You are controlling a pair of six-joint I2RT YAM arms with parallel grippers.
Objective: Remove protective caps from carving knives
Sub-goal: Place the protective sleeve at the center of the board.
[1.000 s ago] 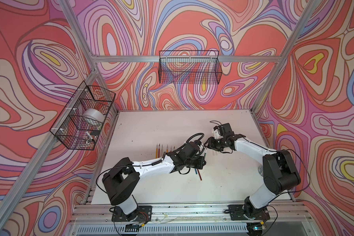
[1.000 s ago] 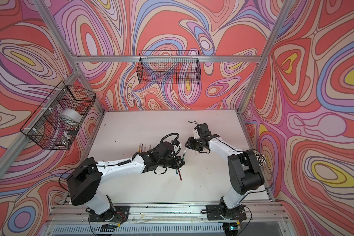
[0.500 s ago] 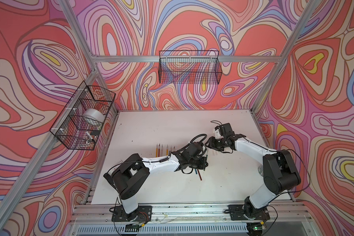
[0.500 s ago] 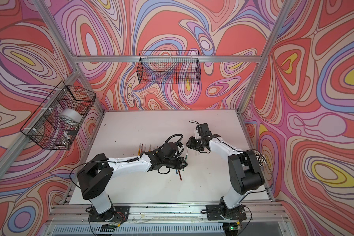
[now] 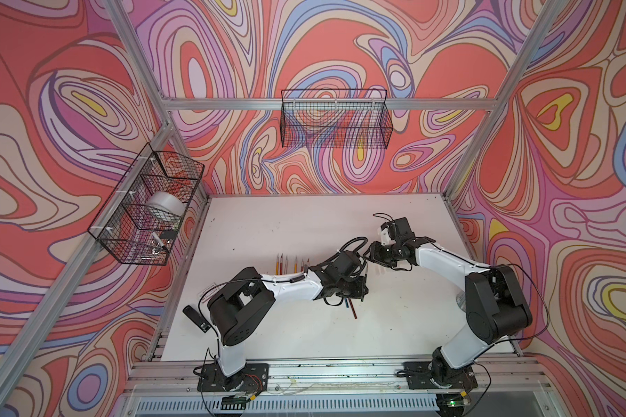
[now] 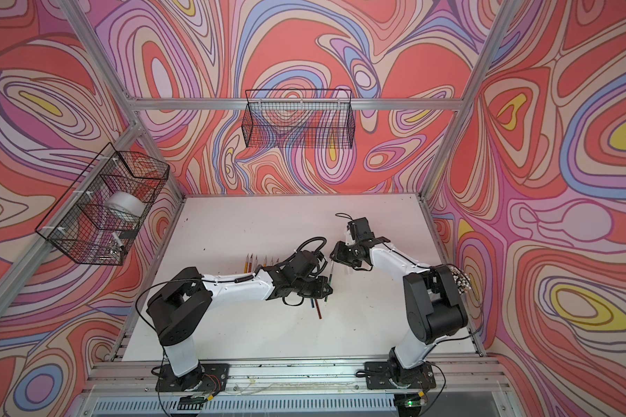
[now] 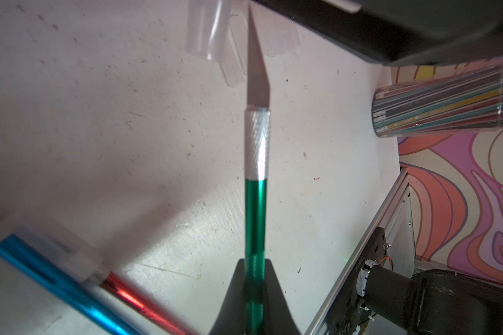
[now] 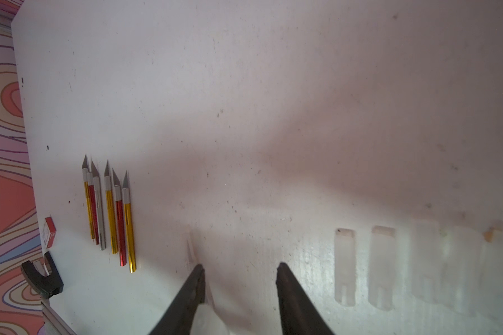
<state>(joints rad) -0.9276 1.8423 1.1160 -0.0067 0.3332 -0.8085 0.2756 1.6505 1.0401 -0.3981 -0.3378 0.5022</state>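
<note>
Left wrist: left end effector (image 7: 254,268) grips bare-bladed green knife (image 7: 255,203)

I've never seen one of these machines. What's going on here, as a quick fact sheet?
Left claw: shut on green knife, blade bare
Right claw: open, above the table
Uncapped knives: six in a row, gold, red and silver
Loose caps: lined up on the table
Other knives: blue knife and red knife lying under the green one

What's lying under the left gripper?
A blue knife and a red knife, side by side, the red apparently still capped. In a top view the left gripper covers all but their ends.
</note>
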